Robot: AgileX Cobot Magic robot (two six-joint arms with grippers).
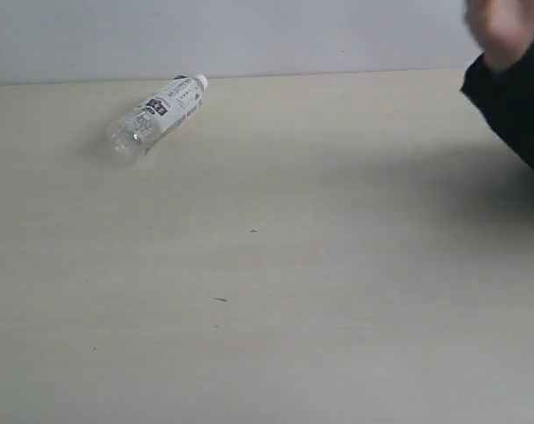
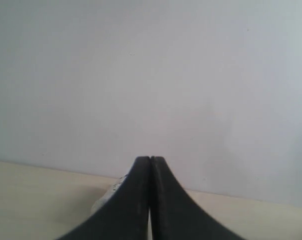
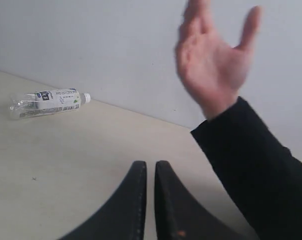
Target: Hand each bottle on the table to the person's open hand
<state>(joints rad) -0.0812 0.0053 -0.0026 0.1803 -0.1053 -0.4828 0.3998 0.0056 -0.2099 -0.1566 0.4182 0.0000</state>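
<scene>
Bench (image 1: 337, 309) wide, mostly bare, free room all round; person's hand (image 1: 500, 31) raised open at far right. One bottle (image 1: 156, 117) in view, on its side near the far edge by the wall, well apart from the hand, not yet picked up. Left gripper (image 2: 150, 160) pressed closed and empty, right gripper (image 3: 151, 166) a narrow slit holding nothing.
</scene>
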